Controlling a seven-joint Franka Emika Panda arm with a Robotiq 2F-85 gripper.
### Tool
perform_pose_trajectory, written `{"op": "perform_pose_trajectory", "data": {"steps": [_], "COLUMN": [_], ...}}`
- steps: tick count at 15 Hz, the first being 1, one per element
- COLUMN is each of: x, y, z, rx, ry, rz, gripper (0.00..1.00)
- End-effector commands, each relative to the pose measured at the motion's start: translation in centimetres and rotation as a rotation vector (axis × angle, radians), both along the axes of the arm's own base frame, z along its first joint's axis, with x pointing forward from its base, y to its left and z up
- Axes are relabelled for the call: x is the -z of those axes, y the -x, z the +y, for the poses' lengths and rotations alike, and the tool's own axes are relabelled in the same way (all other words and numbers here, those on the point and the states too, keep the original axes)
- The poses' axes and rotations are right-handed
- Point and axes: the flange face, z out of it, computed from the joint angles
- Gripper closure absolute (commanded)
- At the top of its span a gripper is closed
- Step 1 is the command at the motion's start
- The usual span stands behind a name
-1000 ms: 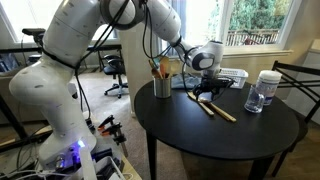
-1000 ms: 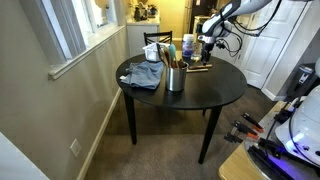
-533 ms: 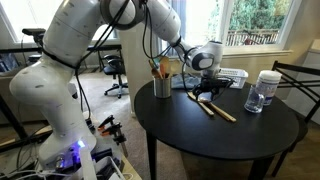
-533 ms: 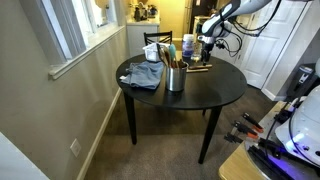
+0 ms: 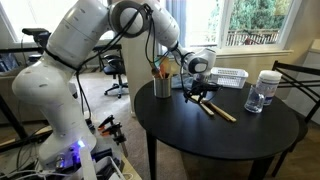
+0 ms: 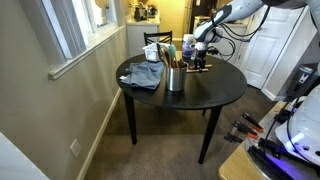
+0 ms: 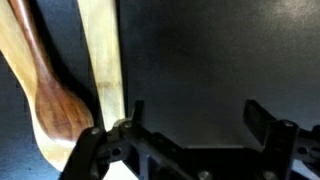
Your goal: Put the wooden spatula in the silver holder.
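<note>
Wrist view: spread pincer [image 7: 192, 116] beside wooden spatula [image 7: 100, 50]

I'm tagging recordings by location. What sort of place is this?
Likely a home, perhaps a dining corner: a round black table on carpet, a dark chair beside it, and a window looking onto trees.

wooden spatula [image 7: 100, 50]: light tan, flat on table [image 7: 210, 50] | silver holder [image 5: 162, 87]: upright
</note>
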Motion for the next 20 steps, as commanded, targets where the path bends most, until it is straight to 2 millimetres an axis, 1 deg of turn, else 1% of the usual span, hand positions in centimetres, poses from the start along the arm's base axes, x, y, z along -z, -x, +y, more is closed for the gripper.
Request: {"op": "perform_pose_trajectory", "data": {"steps": [1, 4, 7, 10, 14, 20], "x": [0.7, 0.1, -1.4, -1.6, -0.6, 2.0], "y": [-1.0, -1.7, -2.3, -3.2, -3.8, -4.2], "z": [0.4, 0.5, 0.4, -0.1, -0.9, -1.6], "rx": [-0.101, -0.159, -0.201, -0.203, -0.197, -0.208], "ry": [-0.016, 0.000, 0.026, 0.047, 0.035, 0.007], "rz": [0.028, 0.015, -0.017, -0.020, -0.014, 0.008], "gripper": [0.00, 0.00, 0.00, 0.00, 0.00, 0.00]}}
